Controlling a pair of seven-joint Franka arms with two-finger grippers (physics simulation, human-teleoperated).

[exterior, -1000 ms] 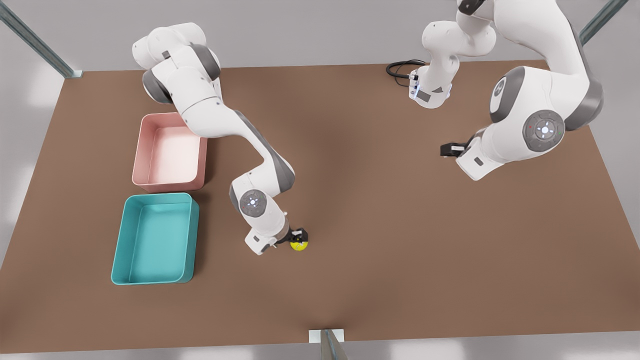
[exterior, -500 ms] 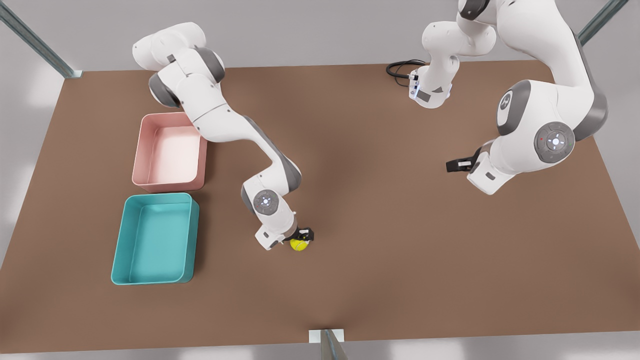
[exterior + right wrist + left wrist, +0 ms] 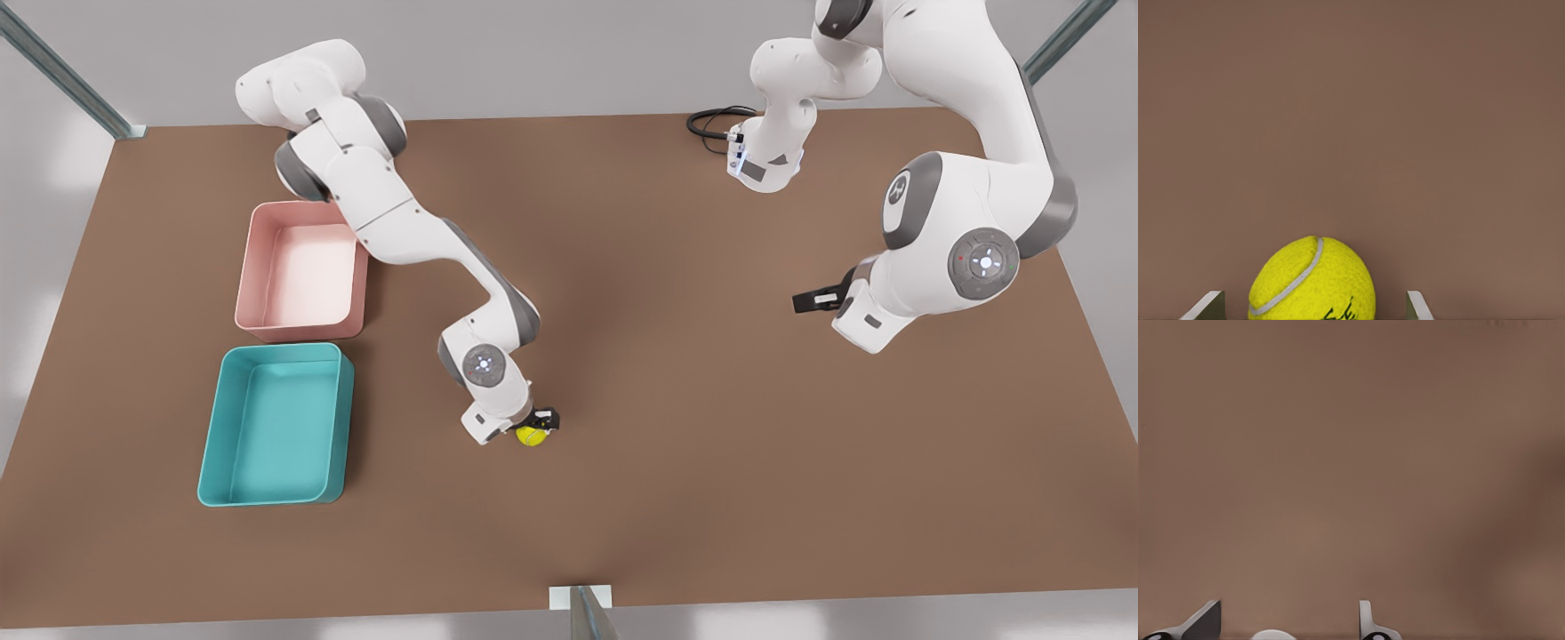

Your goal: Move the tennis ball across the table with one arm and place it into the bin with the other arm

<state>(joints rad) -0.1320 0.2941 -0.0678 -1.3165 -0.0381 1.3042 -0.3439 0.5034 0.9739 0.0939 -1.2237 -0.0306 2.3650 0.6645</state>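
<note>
I work in a bare test cell — a simulated lab, not a home. My worktop (image 3: pixel 676 373) is one wide brown slab under plain grey walls, with metal frame struts (image 3: pixel 62 76) at the corners. Two plastic trays — one pink (image 3: pixel 302 271), one teal (image 3: pixel 271 427) — and a coiled black cable (image 3: pixel 711 120) sit on it.

Floor: I'm seeing pale grey ground (image 3: pixel 551 62) showing all around the work surface, running plain along the top of the frame.
Light: soft white patches (image 3: pixel 76 156) are glowing on the grey at the left edge and along the bottom.
Framing: metal struts are slanting in at the upper left corner (image 3: pixel 62 76) and upper right corner (image 3: pixel 1062 40); another strut (image 3: pixel 587 613) is rising at bottom centre.
Cable: a black loop (image 3: pixel 711 124) is lying at upper centre-right.
</note>
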